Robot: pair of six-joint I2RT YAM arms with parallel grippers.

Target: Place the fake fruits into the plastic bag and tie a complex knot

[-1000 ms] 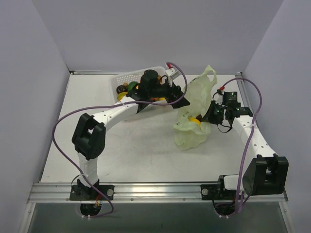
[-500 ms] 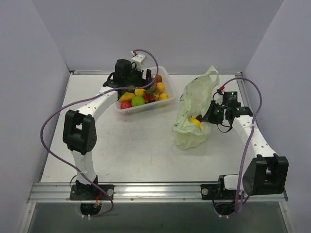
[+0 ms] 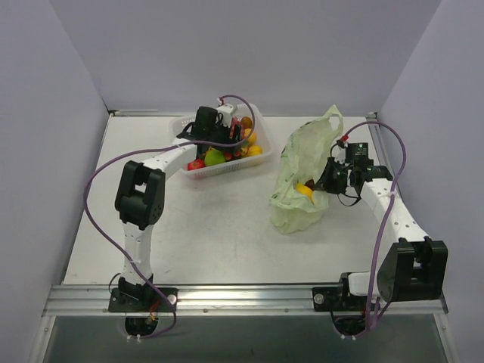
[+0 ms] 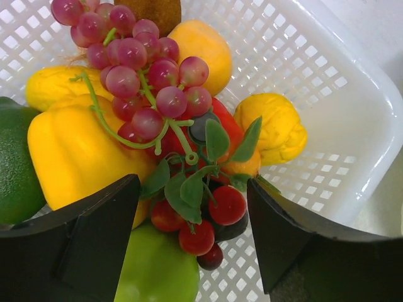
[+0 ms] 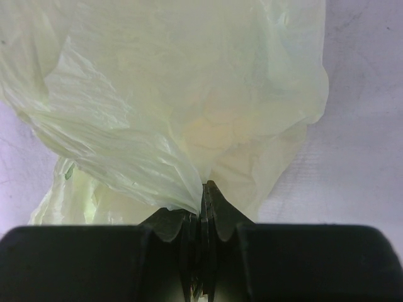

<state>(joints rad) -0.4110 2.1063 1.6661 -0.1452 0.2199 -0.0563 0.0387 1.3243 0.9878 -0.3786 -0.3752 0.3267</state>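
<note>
The fake fruits (image 3: 227,151) lie in a white perforated basket (image 3: 243,163) at the back centre. In the left wrist view I see purple grapes (image 4: 141,69), a yellow pepper (image 4: 75,148), a lemon (image 4: 274,129), a green fruit (image 4: 154,267) and a sprig of red cherries (image 4: 211,214). My left gripper (image 4: 192,236) is open over the basket, its fingers either side of the cherries. The pale-green plastic bag (image 3: 302,178) stands at the right with a yellow fruit (image 3: 304,189) inside. My right gripper (image 5: 203,189) is shut on the bag's edge (image 5: 182,189).
Grey walls close in the table on three sides. A metal rail (image 3: 242,299) runs along the near edge with both arm bases on it. The left arm's purple cable (image 3: 98,189) loops out to the left.
My left arm has swung from the bag side back left over the basket and now sits low above the fruits. The right gripper and bag have stayed put.
</note>
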